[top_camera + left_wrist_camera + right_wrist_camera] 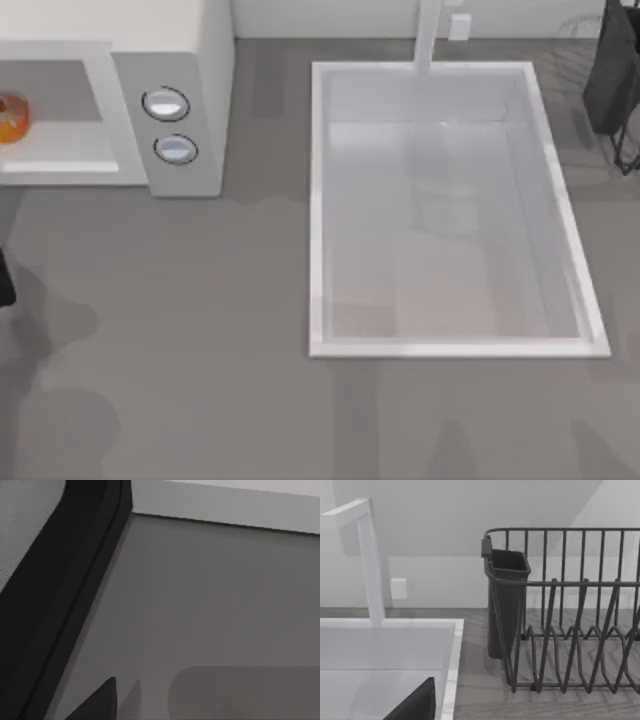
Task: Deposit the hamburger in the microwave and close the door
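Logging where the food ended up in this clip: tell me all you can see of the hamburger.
The hamburger is a small round orange-brown item with a lighter rim, cut off by the top view's left edge. It sits inside the open cavity of the microwave, on the pale cavity floor, left of the two dials. Nothing grips or touches it apart from that floor.

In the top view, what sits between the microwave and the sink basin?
Nothing: between the microwave and the sink basin, the top view shows only a bare strip of grey counter. The hamburger sits inside the microwave.
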`<state>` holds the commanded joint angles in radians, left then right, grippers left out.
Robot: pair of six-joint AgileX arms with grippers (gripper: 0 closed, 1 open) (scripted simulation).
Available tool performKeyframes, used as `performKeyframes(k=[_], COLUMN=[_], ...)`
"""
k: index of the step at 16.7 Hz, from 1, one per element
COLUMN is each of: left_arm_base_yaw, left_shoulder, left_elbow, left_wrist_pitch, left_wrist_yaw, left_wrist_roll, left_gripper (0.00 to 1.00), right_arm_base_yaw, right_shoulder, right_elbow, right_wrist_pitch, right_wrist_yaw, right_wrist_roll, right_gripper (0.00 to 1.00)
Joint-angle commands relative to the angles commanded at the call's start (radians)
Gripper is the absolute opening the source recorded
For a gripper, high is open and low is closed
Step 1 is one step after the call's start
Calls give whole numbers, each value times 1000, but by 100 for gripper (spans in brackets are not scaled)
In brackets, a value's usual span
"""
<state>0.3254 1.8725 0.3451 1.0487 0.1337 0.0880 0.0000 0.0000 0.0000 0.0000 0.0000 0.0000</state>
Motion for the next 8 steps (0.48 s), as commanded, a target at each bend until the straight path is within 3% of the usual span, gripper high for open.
performKeyframes(k=[8], left_arm_base_yaw=[8], left_shoulder=[-64], left_elbow=[44], left_wrist_pitch=[-41], left_wrist_yaw=[2], left_wrist_roll=[29], left_gripper=[100], right_arm_base_yaw=[0], right_shoulder=[0], right_elbow=[0], right_wrist_pitch=[0], right_wrist_yaw=[0], right_wrist_roll=[0], right_gripper=[100])
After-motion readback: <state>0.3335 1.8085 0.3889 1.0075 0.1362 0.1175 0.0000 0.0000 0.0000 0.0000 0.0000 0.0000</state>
